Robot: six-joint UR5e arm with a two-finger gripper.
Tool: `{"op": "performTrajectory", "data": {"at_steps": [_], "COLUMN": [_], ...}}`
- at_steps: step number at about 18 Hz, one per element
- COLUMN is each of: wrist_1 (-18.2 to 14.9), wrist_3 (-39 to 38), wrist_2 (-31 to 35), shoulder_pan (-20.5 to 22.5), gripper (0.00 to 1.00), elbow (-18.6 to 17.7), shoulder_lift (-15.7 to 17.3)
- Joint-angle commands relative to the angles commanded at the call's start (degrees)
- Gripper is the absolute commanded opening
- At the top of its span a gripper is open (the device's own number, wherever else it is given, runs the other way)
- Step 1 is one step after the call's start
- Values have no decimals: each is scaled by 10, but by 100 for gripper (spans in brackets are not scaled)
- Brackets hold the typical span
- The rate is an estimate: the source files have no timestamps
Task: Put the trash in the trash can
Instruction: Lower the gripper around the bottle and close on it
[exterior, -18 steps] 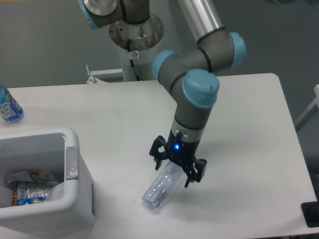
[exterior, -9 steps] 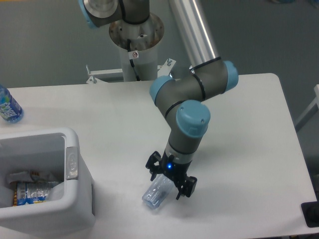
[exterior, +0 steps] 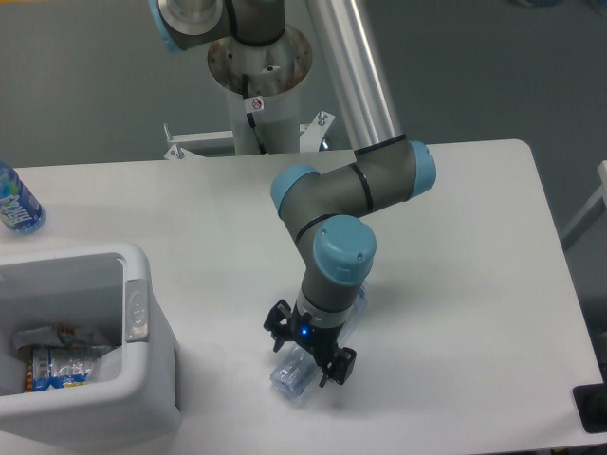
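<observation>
A clear crushed plastic bottle lies on the white table near its front edge, tilted toward the lower left. My gripper points down over the bottle's middle. It is open, with one black finger on each side of the bottle. The arm hides most of the bottle's body. The white trash can stands at the front left, about a hand's width left of the bottle. Inside it lies a crumpled white wrapper.
A bottle with a bright blue label stands at the table's left edge, behind the trash can. A second labelled item lies in the can. The robot's base column rises at the back. The table's front edge runs just below the bottle.
The gripper has travelled down and to the left along the bottle, dropping lower over it. The bottle has stayed in the same spot.
</observation>
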Motion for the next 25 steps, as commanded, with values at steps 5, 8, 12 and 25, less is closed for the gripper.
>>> {"op": "performTrajectory", "data": {"at_steps": [5,8,12,25], "wrist_1": [12,13,14,19], "wrist_3": [1,0,0,-13], "wrist_2": [18,28,43,43], "shoulder_pan": [-4,-7,-11,-11], "gripper": [100,96,80,59], "elbow": [-1,-1,-4,-2], "shoulder_lift": [-9,-12,-11,-7]}}
